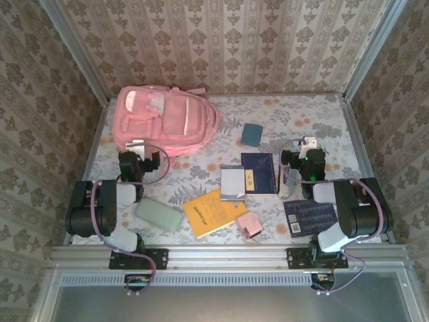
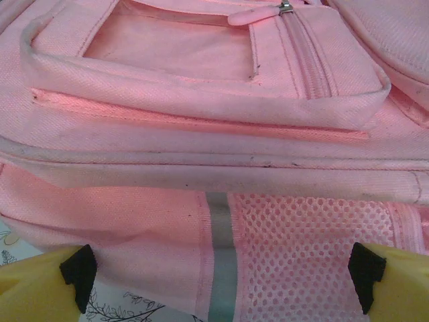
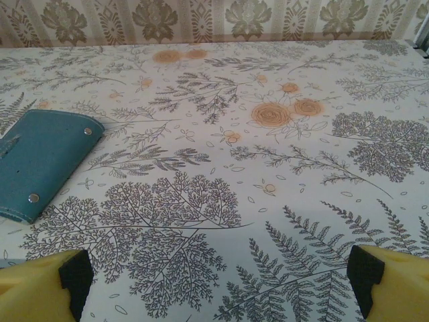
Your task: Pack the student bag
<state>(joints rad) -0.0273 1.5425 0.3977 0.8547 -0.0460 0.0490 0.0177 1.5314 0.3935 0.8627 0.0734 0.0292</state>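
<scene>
The student bag (image 1: 167, 121) lies flat at the far-left corner of the table (image 1: 322, 114). My L gripper (image 2: 221, 272) sits right at its near edge, facing the mesh side, jaws spread wide, gripping nothing. My R gripper (image 3: 218, 272) is also wide open & empty, over bare floral cloth, w/ a teal pouch (image 3: 43, 161) to its left.

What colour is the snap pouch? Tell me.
The pouch is teal, clearest in the right wrist view.
</scene>
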